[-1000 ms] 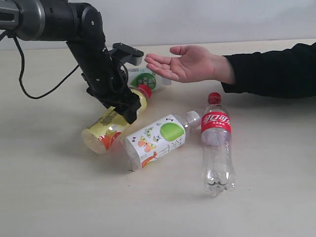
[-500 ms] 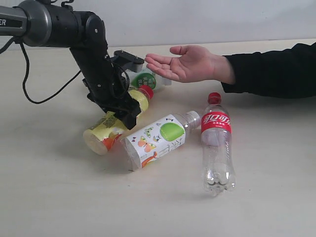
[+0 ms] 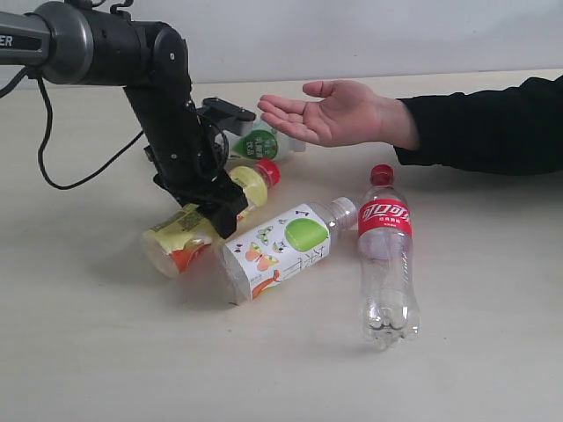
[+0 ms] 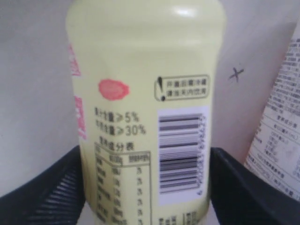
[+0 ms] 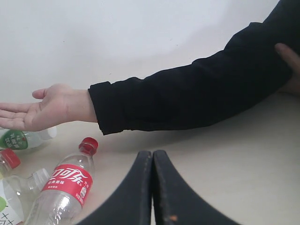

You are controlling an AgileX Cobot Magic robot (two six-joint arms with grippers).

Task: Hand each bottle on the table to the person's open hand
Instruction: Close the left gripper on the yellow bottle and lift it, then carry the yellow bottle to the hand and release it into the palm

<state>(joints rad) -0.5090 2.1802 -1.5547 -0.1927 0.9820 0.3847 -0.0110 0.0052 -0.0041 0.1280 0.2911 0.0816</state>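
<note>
Left of centre, exterior view: yellow juice bottle (image 3: pixel 180 236), which we judge full, heavy, rigid, slick-labelled; left tool (image 3: pixel 218 207) closing around midbody, not yet holding. Right tool (image 5: pixel 152 187) closed, empty.

Likely a robotics lab bench. A pale beige table (image 3: pixel 88 369) meets a plain white wall (image 3: pixel 369 35) along its far edge; a black robot arm (image 3: pixel 106 44) trails a loose cable (image 3: pixel 40 149).

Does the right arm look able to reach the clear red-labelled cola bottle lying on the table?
Probably yes: only bare beige table lies between the right gripper and the cola bottle; its shut jaws would need opening first.
</note>
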